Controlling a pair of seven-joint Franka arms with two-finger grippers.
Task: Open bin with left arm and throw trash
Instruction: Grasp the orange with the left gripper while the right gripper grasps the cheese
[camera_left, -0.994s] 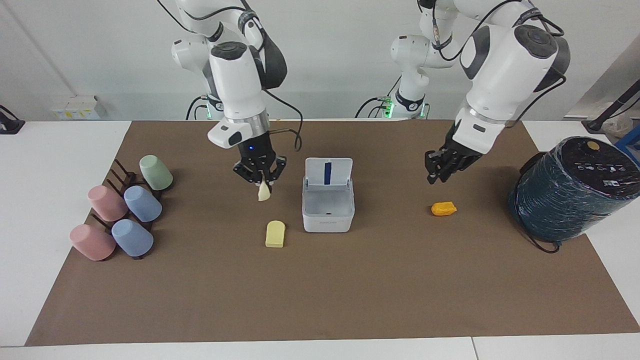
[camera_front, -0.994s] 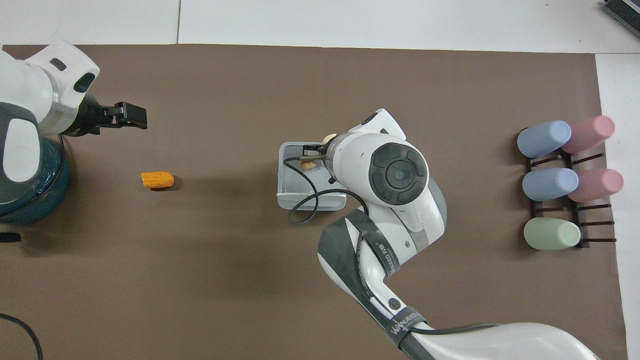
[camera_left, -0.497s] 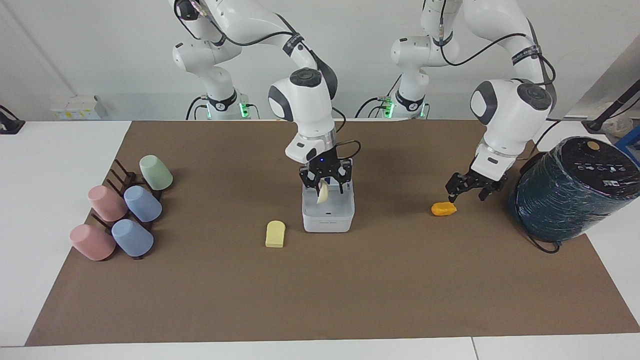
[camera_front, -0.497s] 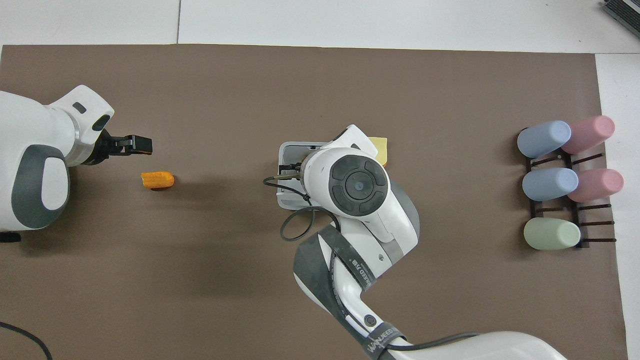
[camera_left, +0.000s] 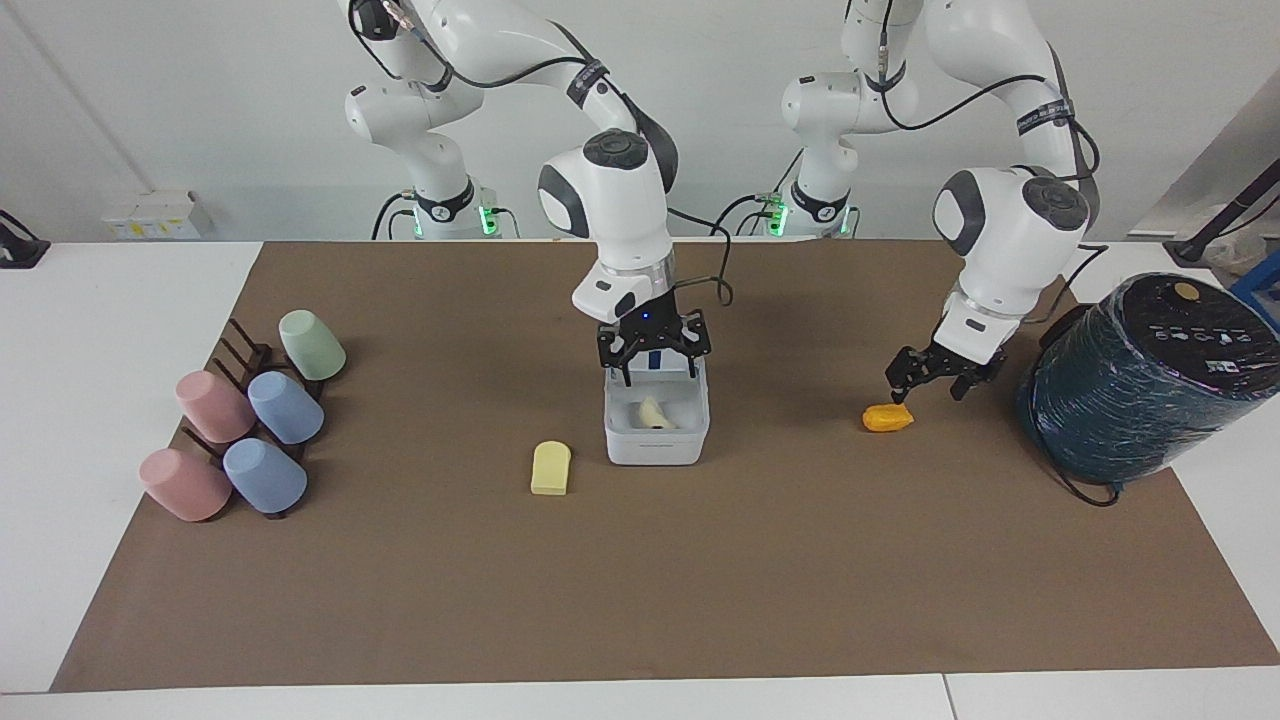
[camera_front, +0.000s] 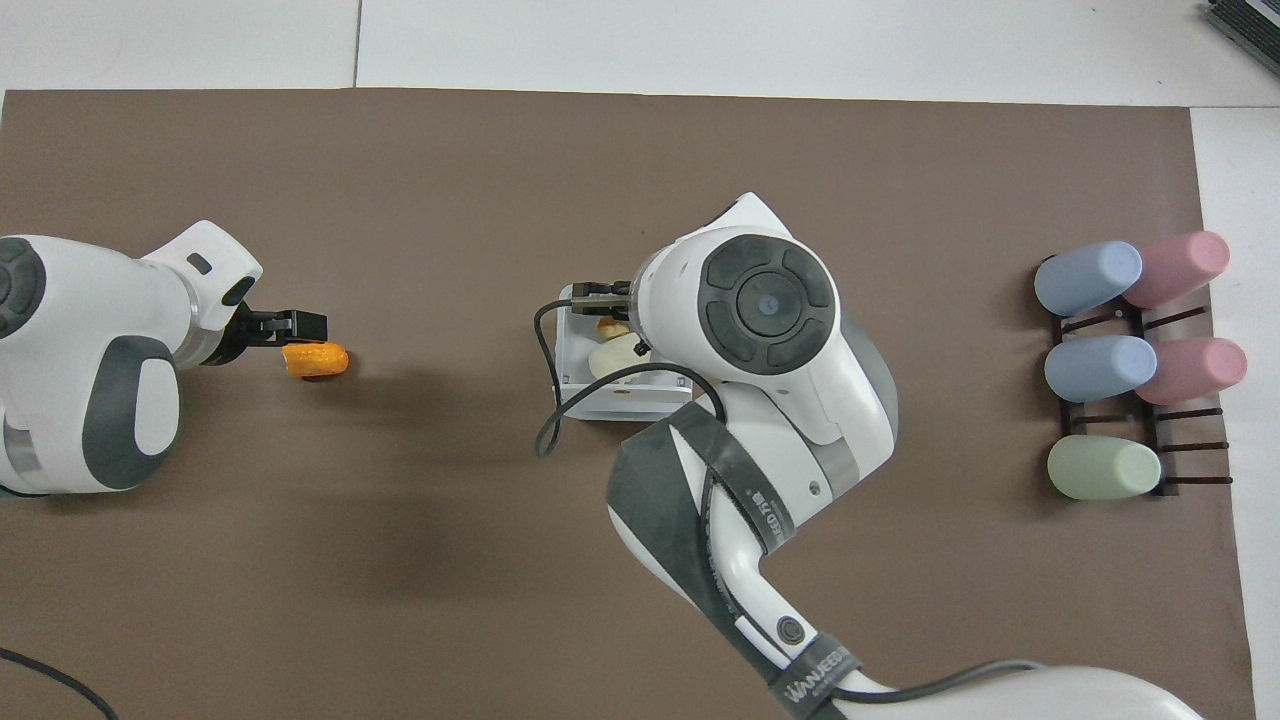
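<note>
In the facing view a brown mat (camera_left: 640, 580) is seen laid over a white table (camera_left: 100, 330) before a pale wall; the right gripper (camera_left: 654, 372) is held spread and empty over the open bin (camera_left: 656, 442), in which the cream wedge (camera_left: 652, 411) is lodged; the yellow slab (camera_left: 550, 468) is shown beside the bin, toward the right arm's end; the left gripper (camera_left: 929, 385), fingers parted, is poised just above the orange lump (camera_left: 887, 417).

In the overhead view the slab is hidden by the right arm; the wedge (camera_front: 612, 357) is seen within the bin (camera_front: 572, 385); the left gripper (camera_front: 296, 324) is seen against the lump (camera_front: 315, 359).
</note>
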